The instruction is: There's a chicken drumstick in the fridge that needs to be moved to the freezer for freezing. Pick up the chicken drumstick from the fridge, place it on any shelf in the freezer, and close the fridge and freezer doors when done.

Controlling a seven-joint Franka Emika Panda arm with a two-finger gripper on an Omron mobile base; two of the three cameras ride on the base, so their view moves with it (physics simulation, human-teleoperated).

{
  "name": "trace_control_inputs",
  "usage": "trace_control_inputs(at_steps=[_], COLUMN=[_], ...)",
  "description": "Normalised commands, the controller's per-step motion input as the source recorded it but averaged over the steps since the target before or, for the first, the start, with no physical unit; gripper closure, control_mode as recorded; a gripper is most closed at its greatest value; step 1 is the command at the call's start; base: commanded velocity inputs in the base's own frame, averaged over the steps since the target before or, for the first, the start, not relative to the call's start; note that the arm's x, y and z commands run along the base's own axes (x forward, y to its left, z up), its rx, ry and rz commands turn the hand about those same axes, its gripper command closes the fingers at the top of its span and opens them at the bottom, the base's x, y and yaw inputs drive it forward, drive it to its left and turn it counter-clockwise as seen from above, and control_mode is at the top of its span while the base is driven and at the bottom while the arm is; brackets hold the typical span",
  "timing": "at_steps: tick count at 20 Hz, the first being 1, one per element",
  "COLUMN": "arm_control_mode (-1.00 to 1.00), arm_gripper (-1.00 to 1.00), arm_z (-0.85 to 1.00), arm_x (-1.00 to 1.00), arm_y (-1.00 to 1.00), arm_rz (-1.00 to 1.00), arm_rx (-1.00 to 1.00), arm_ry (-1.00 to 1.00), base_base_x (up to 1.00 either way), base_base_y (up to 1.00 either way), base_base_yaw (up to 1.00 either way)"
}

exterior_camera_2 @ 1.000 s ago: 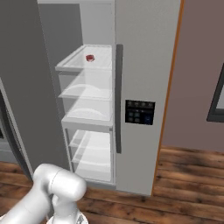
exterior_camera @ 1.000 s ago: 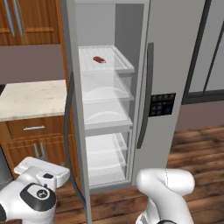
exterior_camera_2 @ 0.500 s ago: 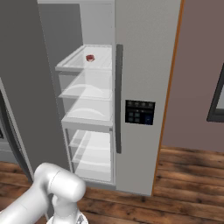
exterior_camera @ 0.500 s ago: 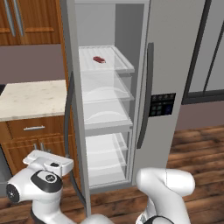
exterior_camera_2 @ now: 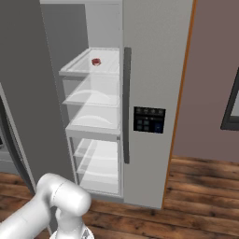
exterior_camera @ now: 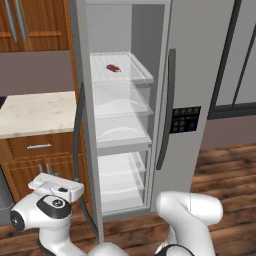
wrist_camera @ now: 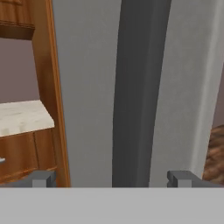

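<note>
Drumstick (exterior_camera: 113,68) lies on the top shelf (exterior_camera: 135,75) of the open compartment, a small red piece about midway between back and front and near the middle of the shelf's width; from the right base view it (exterior_camera_2: 96,61) sits about as close to the shelf's (exterior_camera_2: 79,69) rear edge as its front edge. Nothing touches it.

Left door (exterior_camera: 82,125) stands swung open, edge-on to the left base camera, its dark handle (exterior_camera: 78,135) running down the outer face. Right door (exterior_camera: 200,75) is shut, with a long dark handle (exterior_camera: 166,110) and a dark control panel (exterior_camera: 184,119) beside it. Two lower shelves and a bottom drawer section show clear and white.

End effector (wrist_camera: 112,178) is low at the left, beside the open door, well below and apart from the drumstick. Fingertips (wrist_camera: 43,178) stand wide apart, released, holding nothing. Hand camera looks at a grey door face with a dark vertical handle (wrist_camera: 138,92) between the fingertips; contact cannot be told.

Bench (exterior_camera: 30,112) with pale stone top sits left of the fridge, wooden cabinets (exterior_camera: 35,155) under it.
</note>
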Motion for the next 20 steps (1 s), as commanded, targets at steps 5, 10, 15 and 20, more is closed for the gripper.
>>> trace_control_inputs(at_steps=[5, 10, 15, 20], arm_control_mode=[-1.00, -1.00, -1.00, -1.00], arm_gripper=[-1.00, -1.00, -1.00, -1.00], arm_z=[-0.07, -0.07, -0.19, -0.12], arm_x=[0.25, 0.32, 0.38, 0.34], arm_y=[-0.03, 0.00, 0.00, -0.28], arm_rz=[-0.04, -0.06, -0.06, -0.05], arm_rx=[0.00, 0.00, 0.00, 0.00], arm_ry=[0.05, 0.08, 0.04, 0.00], base_base_x=[0.00, 0.00, 0.00, 0.00], base_base_y=[0.00, 0.00, 0.00, 0.00], base_base_yaw=[0.00, 0.00, 0.00, 0.00])
